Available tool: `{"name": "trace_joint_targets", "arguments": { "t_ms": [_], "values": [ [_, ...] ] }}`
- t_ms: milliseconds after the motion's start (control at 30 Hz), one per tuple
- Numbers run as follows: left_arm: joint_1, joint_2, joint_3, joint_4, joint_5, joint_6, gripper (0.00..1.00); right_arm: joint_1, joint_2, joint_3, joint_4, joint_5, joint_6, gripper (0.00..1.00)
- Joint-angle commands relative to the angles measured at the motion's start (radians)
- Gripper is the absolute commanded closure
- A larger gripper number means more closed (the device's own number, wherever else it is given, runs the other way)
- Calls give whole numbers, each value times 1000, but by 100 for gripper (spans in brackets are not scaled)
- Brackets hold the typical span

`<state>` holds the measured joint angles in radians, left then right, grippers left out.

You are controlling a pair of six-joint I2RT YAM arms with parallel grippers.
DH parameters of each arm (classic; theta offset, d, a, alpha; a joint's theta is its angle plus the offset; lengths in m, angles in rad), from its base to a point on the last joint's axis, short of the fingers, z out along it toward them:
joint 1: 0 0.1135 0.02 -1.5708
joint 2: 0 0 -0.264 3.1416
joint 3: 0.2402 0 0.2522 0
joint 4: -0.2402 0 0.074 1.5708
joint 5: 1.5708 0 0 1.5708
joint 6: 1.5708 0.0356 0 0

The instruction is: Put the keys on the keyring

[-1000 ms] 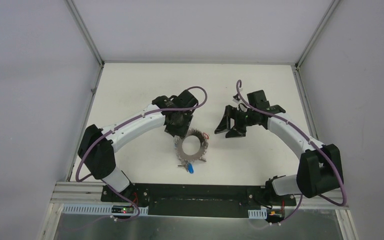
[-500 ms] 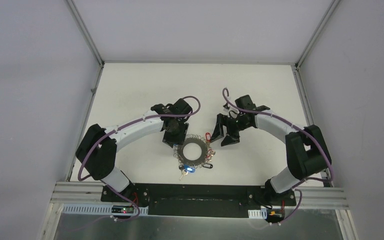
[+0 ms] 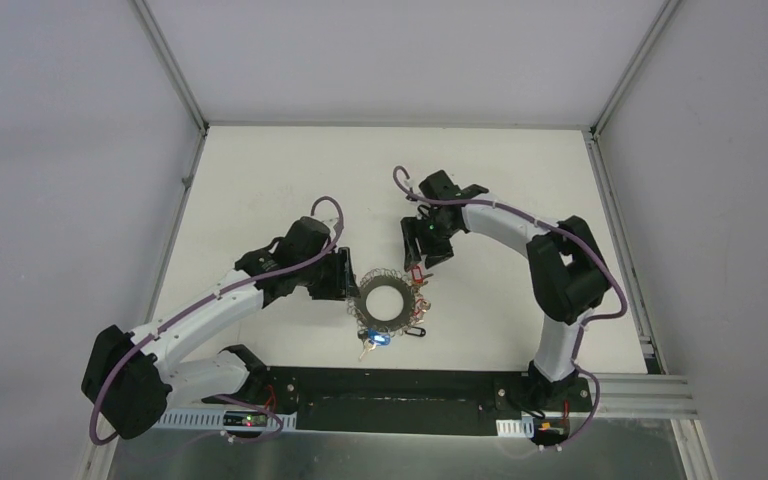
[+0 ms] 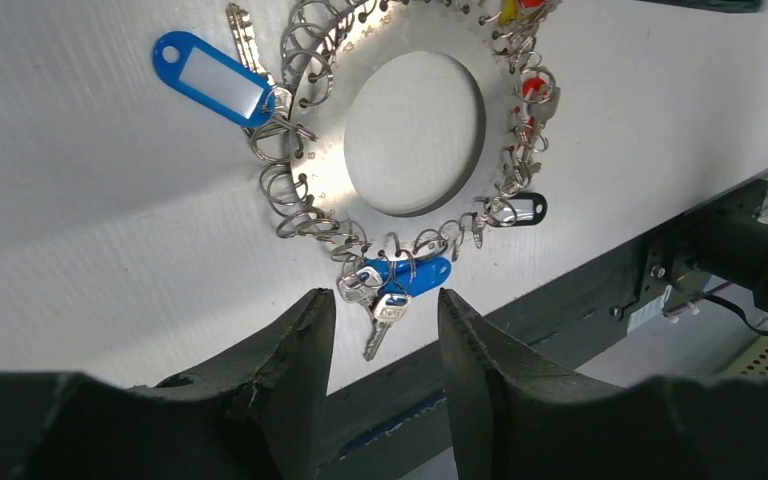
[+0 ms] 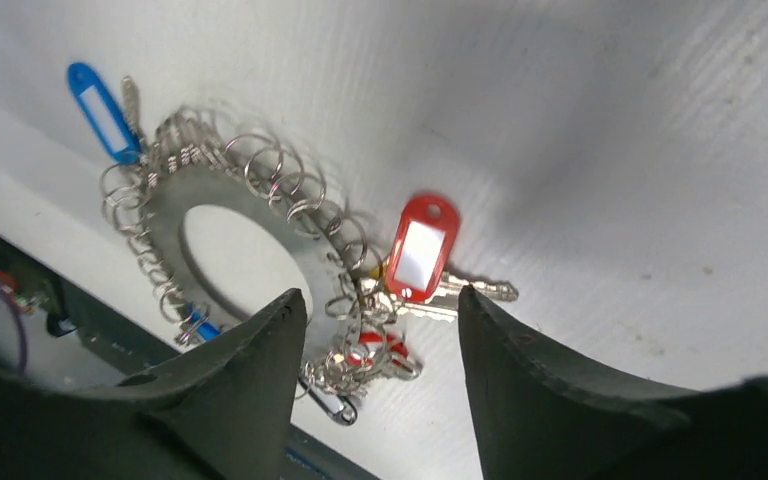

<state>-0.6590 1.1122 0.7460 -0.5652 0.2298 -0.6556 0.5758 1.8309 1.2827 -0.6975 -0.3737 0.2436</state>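
Keyring [image 3: 370,303] lies flat on the white tabletop [image 3: 290,190], midway between the two arms. It looks like stiff, fairly heavy sheet metal. Because it sits flush on the surface, the likeliest holds are the outer rim or the edge of its wide hole, and smooth steel may slip.

The keys are small and light. The red-tagged key [image 5: 420,250] rests against the ring's far-right rim, its blade pointing away from the ring. A blue-tagged key [image 4: 215,78] lies at the opposite side of the rim. Whether either is already threaded on a loop I cannot tell. The oval plastic tags probably offer better purchase than the thin blades.

The left jaws hover beside the ring on its left side, parted and holding nothing. The right jaws hang over the ring's far-right rim, also parted and empty, with the red tag framed between them.

Wire loops [image 5: 260,160] crowd the whole rim. They look springy and would need prying apart, and close neighbours could snag. A second blue tag with keys [image 4: 410,275] hangs at the ring's near rim, with a black tag [image 4: 525,208] just beside it. A small red tag [image 4: 532,88] sits among the loops near the red-tagged key, cluttering that approach.
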Motion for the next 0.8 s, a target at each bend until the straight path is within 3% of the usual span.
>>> {"name": "trace_joint_targets", "arguments": {
  "t_ms": [0, 267, 533, 767],
  "values": [
    [7, -62, -49, 102, 46, -51, 57, 51, 90, 69, -68, 185, 3, 44],
    [7, -70, -85, 114, 111, -45, 58, 106, 182, 96, -33, 308, 30, 55],
    [7, -147, -83, 77, 11, -52, 58, 117, 187, 102, -45, 304, 25, 98],
    [7, -209, -88, 41, -33, -52, 58, 116, 91, 146, -69, 263, -6, 100]
  ]
}}
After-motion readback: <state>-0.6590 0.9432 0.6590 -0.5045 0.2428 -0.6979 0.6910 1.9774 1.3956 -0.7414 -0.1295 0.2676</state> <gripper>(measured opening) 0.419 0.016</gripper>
